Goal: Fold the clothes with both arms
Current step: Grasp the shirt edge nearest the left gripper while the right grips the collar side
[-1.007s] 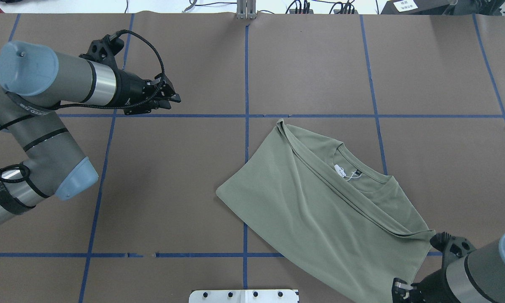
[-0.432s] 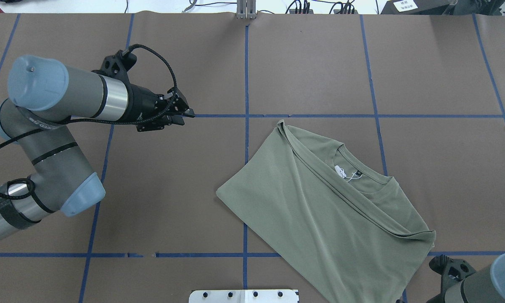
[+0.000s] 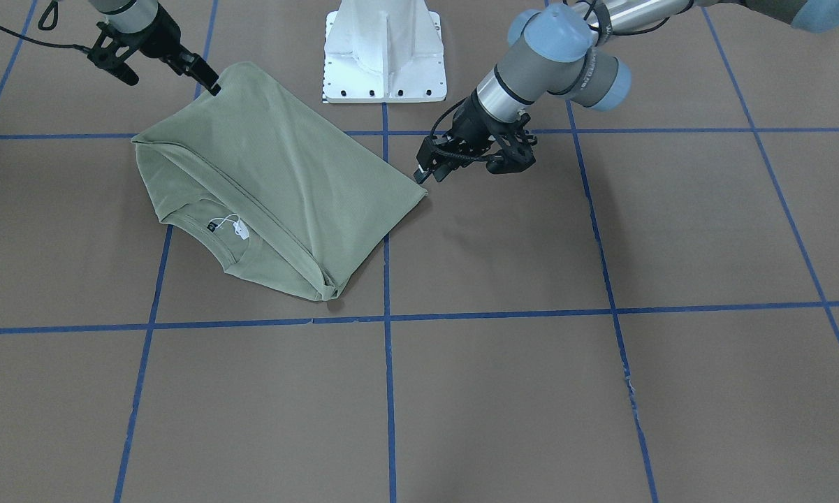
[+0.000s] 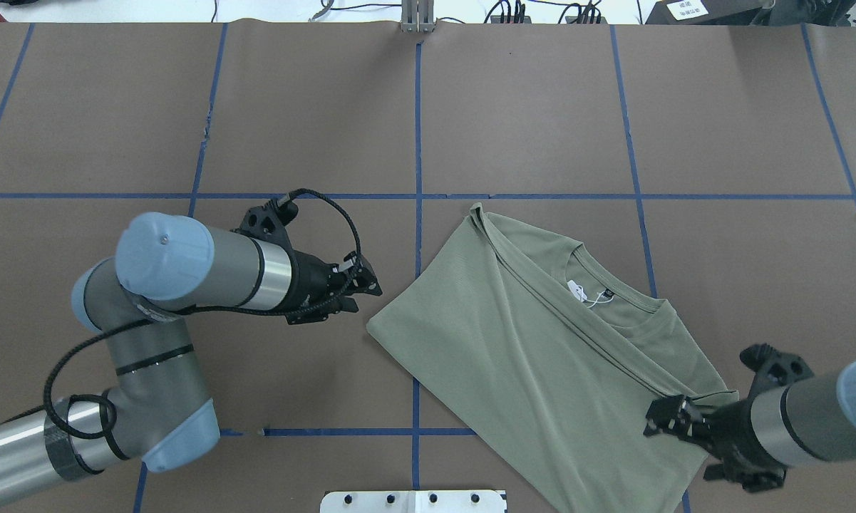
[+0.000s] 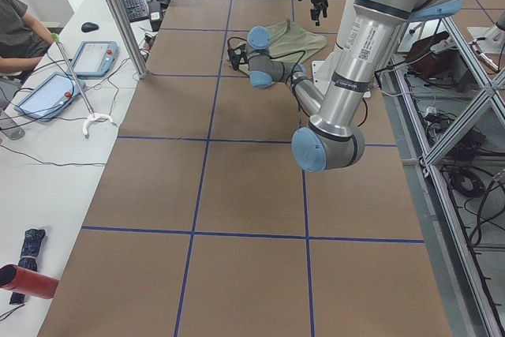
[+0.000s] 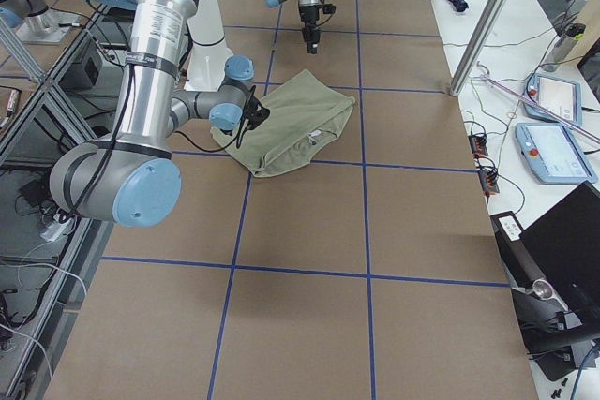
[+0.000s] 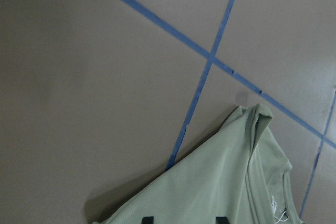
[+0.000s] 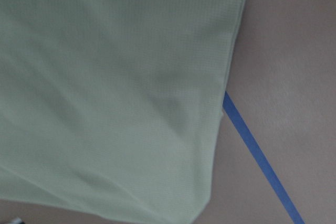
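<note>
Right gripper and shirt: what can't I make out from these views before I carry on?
- Right gripper: open or shut on the shirt cannot be told; it is too small and dark in the overhead and front views, and the right wrist view shows only blurred cloth.
- Left gripper: its fingers are cut off by the left wrist view's bottom edge.
- Sleeves: in no view; folded cloth hides them.
- White hang tag: print too small everywhere.

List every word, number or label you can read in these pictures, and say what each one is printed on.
Nothing can be read for certain.
White card on the black box, far table edge: print too small.
Black neck label of the green shirt: too small.
White hang tag: no legible print.
Left arm tube: markings blurred.
</note>
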Controlling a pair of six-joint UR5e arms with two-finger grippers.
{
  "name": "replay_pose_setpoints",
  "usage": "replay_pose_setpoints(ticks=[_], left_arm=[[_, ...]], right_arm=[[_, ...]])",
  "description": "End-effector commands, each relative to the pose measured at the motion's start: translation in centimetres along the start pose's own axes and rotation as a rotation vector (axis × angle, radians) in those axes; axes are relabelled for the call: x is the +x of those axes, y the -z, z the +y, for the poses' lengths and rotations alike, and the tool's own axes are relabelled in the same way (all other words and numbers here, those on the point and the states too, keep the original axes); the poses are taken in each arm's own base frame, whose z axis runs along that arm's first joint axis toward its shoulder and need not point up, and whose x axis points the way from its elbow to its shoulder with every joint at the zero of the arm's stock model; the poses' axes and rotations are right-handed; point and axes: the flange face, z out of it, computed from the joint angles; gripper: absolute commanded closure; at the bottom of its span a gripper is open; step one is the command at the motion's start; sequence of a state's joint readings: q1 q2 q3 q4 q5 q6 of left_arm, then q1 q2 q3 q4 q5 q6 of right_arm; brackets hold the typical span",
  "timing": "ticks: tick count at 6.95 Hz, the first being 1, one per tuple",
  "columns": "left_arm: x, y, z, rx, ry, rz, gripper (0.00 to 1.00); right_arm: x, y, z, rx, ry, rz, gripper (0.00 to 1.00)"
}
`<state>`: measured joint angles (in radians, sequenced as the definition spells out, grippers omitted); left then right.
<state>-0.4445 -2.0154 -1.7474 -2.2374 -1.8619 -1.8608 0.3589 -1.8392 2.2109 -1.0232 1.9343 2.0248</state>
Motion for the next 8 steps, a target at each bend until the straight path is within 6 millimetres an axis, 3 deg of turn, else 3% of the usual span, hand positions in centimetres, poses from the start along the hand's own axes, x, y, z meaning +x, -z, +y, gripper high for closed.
replay_pose_setpoints(ticks=[1, 8], left_arm=[[-1.7, -3.3, 2.0, 0.037, 0.006, -0.081, 0.43], [-0.9, -5.0, 1.5, 0.08, -0.01, -0.083, 0.45]], right_arm=[[-4.4, 1.2, -6.7, 0.111, -0.003, -0.108, 0.0], [-4.3, 0.3, -7.6, 0.128, -0.014, -0.096, 0.0]])
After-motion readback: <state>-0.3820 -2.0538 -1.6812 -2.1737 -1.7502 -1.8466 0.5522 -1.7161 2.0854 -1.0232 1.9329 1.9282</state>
